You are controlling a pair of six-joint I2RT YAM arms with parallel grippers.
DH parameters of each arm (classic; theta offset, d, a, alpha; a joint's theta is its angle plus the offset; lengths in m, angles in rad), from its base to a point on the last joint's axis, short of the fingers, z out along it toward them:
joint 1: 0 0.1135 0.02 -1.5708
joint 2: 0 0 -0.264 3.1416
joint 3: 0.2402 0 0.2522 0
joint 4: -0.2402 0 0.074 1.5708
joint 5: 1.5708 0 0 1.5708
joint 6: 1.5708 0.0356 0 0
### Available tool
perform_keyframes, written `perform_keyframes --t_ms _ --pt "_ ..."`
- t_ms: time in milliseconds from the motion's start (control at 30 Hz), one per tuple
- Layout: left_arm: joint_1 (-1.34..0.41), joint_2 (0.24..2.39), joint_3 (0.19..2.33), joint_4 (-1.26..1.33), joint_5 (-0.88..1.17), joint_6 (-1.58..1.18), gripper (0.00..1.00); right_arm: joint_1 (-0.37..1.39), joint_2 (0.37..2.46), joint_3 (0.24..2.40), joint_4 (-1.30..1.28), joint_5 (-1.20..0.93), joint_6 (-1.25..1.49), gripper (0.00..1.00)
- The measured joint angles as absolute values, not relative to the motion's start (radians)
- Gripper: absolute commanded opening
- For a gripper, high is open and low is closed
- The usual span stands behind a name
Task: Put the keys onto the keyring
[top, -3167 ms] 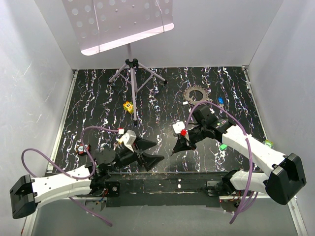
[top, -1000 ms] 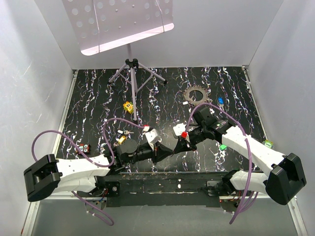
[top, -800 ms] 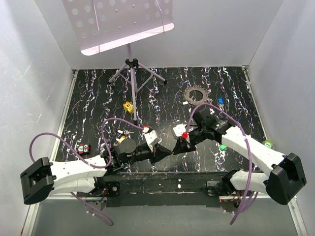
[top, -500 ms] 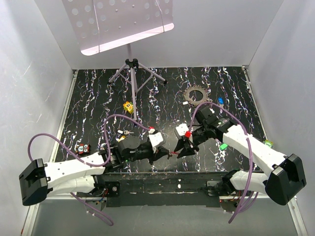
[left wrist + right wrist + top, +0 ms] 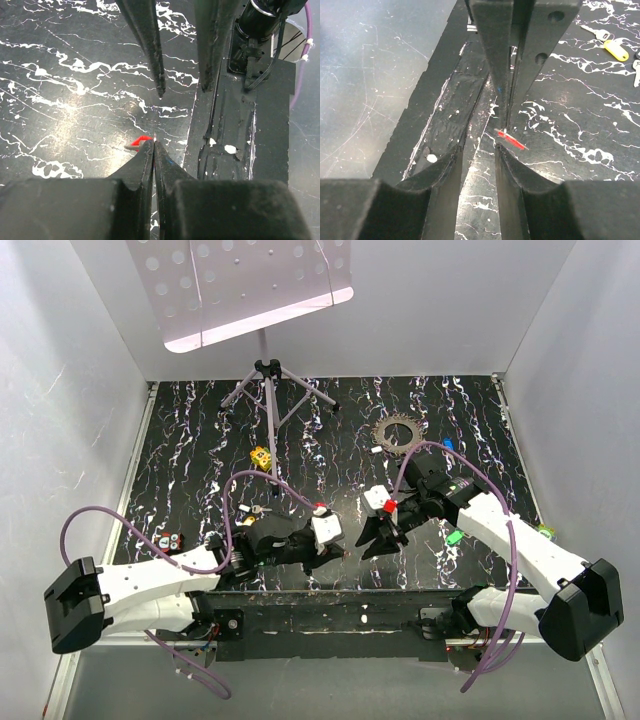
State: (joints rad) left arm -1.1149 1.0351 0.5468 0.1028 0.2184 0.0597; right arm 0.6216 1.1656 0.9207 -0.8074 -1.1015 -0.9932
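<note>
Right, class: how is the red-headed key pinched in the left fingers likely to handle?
The red-headed key looks tiny beside the left fingers, so it is probably very light. Only its edge is pinched at their tips, so it may well pivot or slip.

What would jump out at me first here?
The left hand and right hand face each other almost tip to tip near the front of the table. The left pinches a tiny red key, and the right stands open. Farther back on the right lies a toothed metal gear.
</note>
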Motion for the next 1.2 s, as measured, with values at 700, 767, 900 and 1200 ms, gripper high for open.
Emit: perform_keyframes --t_ms 700,767,900,1200 --pt "-1.115 1.068 0.552 0.245 0.273 -0.01 0.0 0.636 1.185 0.886 -0.692 -1.034 -0.912 0.3" --pt "-1.115 1.068 0.551 0.25 0.273 -0.018 0.0 0.637 1.185 0.886 -0.686 -1.033 -0.91 0.28" --pt "-1.115 1.068 0.551 0.259 0.273 -0.027 0.0 0.641 1.185 0.886 -0.678 -1.031 -0.899 0.22" --pt "-1.114 1.068 0.547 0.27 0.254 -0.049 0.0 0.644 1.185 0.886 -0.679 -1.031 -0.888 0.01"
